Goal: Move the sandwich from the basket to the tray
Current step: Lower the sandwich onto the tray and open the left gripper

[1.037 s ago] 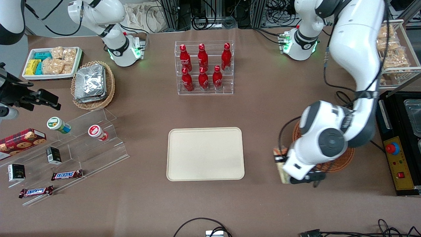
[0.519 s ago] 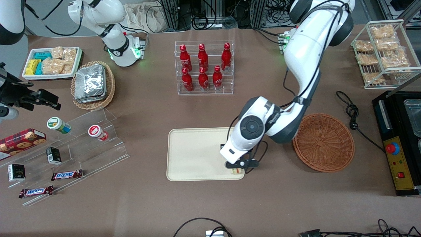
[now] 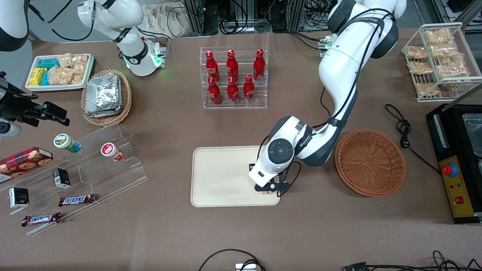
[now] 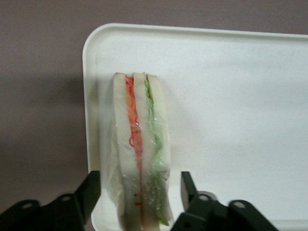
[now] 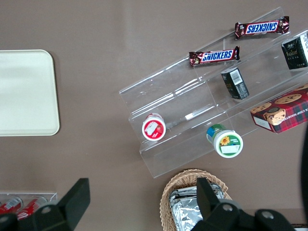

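The clear-wrapped sandwich [image 4: 139, 134] stands on edge on the cream tray [image 4: 231, 120], white bread with orange-red and green layers. It sits in the tray [image 3: 222, 177] corner nearest the front camera, toward the working arm's end. My left gripper [image 4: 139, 179] straddles it, open, with a gap between each finger and the wrap. From the front, the gripper [image 3: 268, 188] hangs low over that corner and hides nearly all of the sandwich [image 3: 267, 192]. The reddish-brown basket [image 3: 371, 162] lies beside the tray, with nothing in it.
A clear rack of red bottles [image 3: 233, 77] stands farther from the front camera than the tray. A stepped acrylic shelf with snacks [image 3: 94, 165] and a tan basket of foil packets [image 3: 106, 97] lie toward the parked arm's end. A black control box [image 3: 453, 180] sits beside the basket.
The arm swung from beside the basket to over the tray with the sandwich. In the last half second it shifted slightly farther from the front camera, over the same tray corner.
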Controlling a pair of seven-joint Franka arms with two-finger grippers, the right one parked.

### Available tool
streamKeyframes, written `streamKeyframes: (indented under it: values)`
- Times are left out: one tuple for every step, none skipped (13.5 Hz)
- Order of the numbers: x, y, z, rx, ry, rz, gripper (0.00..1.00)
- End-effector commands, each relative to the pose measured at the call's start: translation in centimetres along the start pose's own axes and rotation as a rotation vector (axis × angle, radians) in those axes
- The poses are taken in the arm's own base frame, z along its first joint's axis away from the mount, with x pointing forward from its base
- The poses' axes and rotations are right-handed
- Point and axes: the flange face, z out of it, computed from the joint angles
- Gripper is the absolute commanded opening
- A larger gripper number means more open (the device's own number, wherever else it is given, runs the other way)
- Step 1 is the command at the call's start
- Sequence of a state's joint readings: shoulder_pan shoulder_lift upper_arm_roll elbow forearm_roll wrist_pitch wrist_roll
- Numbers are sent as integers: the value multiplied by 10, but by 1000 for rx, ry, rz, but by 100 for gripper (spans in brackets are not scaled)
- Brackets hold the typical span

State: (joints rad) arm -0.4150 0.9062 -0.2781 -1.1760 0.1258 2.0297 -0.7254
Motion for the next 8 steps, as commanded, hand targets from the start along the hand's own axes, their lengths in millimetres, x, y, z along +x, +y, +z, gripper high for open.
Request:
streamKeyframes:
  values:
    - [-4, 0, -31, 24, 30, -60, 100]
    - [1, -12, -48, 39, 28, -78, 100]
    - [3, -29, -75, 68, 20, -107, 100]
    - [-2, -52, -111, 129, -7, -145, 100]
    - [-9, -75, -140, 180, -39, -179, 100]
    - [-17, -89, -165, 185, -32, -196, 100]
    - [-26, -117, -183, 191, -38, -231, 100]
    - [-46, -140, -200, 196, -22, -249, 100]
